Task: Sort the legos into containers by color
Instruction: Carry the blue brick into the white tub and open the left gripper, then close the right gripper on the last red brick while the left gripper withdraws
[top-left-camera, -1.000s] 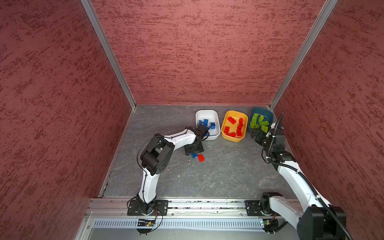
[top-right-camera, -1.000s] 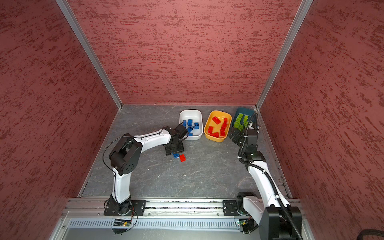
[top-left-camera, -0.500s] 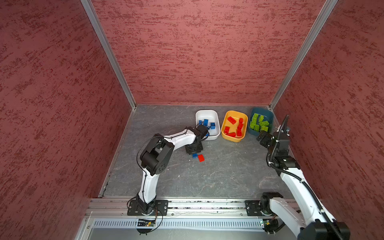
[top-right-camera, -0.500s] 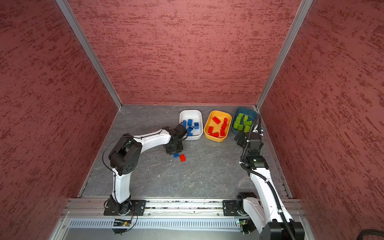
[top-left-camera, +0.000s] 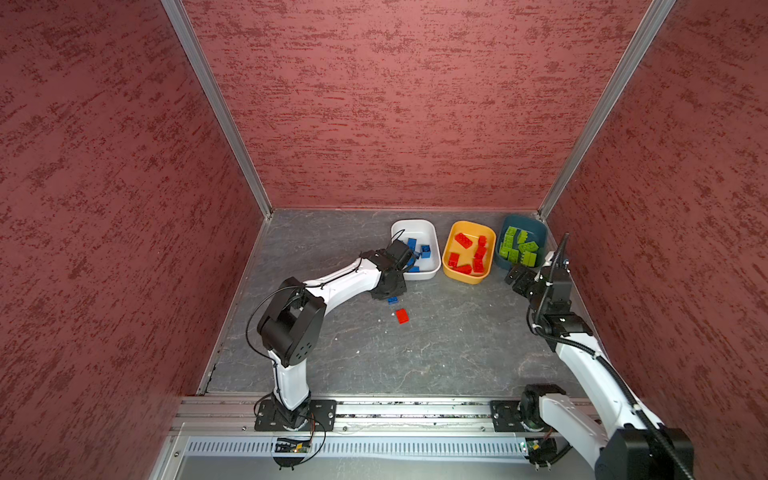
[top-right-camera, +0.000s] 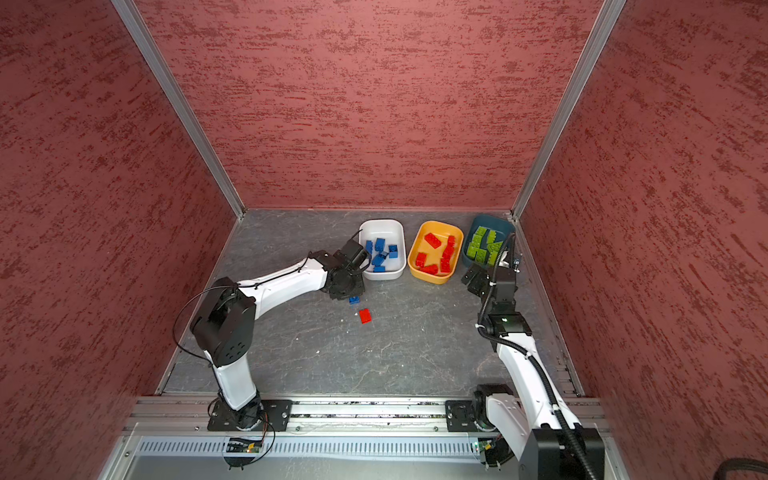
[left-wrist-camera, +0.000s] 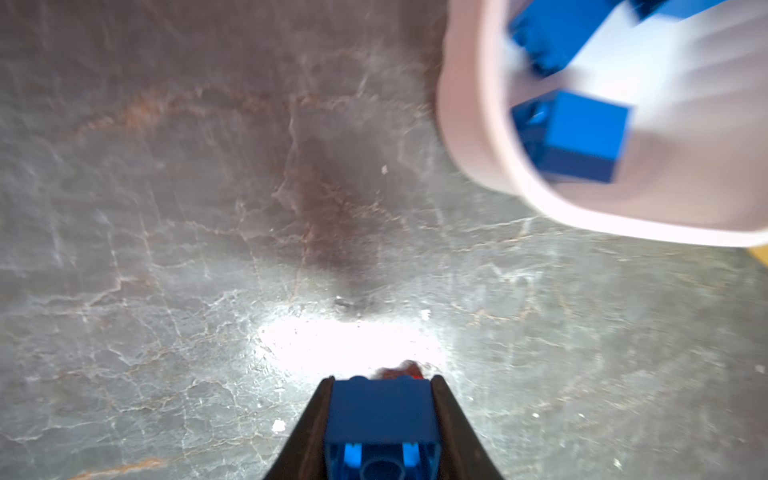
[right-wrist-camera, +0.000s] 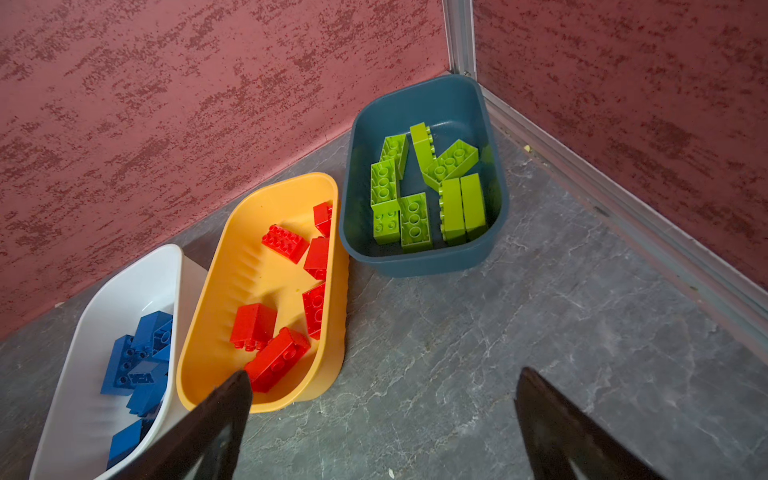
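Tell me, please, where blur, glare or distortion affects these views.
Left wrist view: the white tub and its blue bricks are smeared by motion blur, and a blown-out glare patch sits on the tabletop just beyond the held blue brick. Right wrist view: sharp, the lime green bricks showing crisp studs. Both top views: evenly lit, with the red walls splayed by wide-angle distortion.

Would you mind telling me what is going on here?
The robot is sorting bricks by colour. The left gripper is shut on a blue brick beside the white tub; a red brick lies on the floor. The right gripper hangs open and empty near the yellow tub of red bricks and teal tub of green bricks.
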